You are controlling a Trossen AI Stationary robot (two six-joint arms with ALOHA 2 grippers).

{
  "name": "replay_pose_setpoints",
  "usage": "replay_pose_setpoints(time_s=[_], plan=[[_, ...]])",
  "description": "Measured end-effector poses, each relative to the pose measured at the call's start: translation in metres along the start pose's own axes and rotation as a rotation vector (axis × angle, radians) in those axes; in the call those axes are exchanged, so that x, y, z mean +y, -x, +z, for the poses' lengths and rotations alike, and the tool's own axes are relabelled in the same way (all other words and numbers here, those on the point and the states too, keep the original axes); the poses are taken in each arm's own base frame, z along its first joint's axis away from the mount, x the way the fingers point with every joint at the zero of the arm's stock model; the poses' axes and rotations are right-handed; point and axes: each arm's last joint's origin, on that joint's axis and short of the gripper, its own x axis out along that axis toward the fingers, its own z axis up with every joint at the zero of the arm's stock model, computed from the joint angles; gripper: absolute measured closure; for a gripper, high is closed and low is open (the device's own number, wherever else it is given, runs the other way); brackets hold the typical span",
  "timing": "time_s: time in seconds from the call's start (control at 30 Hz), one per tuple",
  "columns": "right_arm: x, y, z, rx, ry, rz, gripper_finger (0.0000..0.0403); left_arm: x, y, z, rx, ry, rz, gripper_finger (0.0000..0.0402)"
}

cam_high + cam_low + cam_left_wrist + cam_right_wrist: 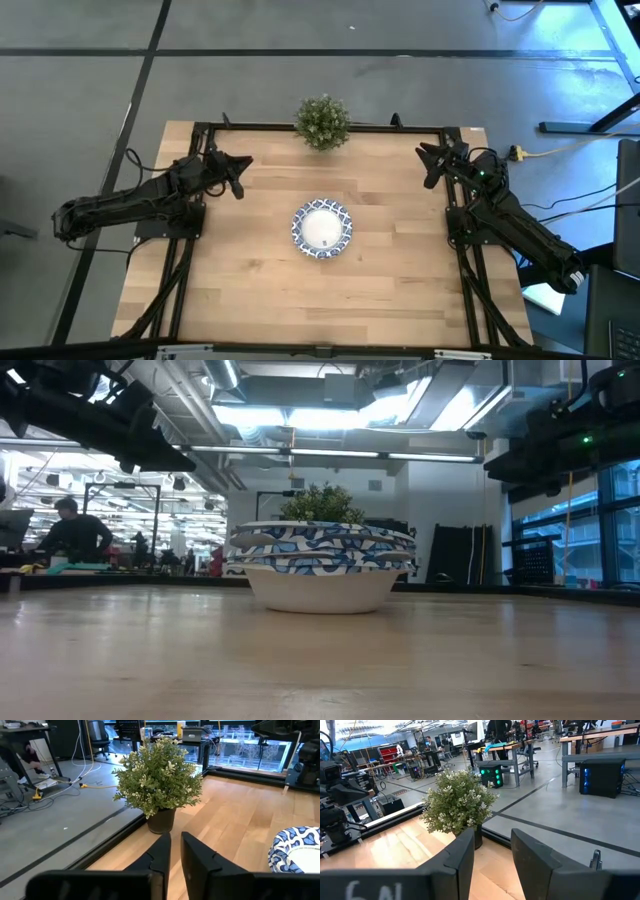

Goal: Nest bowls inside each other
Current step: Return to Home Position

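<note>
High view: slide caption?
Nested bowls mid-table, plant at far edge, left gripper and right gripper empty at the sides.

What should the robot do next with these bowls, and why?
Probably nothing more than fold both arms back to rest. The bowls sit nested in one stack at the middle of the table, no loose bowl shows, and the left gripper and right gripper hang empty near its sides, clear of the stack.

I read nested bowls white inside, blue-and-white patterned rims | potted plant green, pot dark | table pale wood grain
</note>
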Motion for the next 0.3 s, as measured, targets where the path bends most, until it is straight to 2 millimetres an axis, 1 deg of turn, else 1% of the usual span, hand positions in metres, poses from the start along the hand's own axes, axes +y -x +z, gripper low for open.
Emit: replay_pose_setpoints(time_s=[0.3], plan=[[0.0000, 0.0000, 0.0000, 0.000, 0.000, 0.000, 0.0271, 0.0000, 0.0000, 0.0000, 0.000, 0.000, 0.000, 0.0356]])
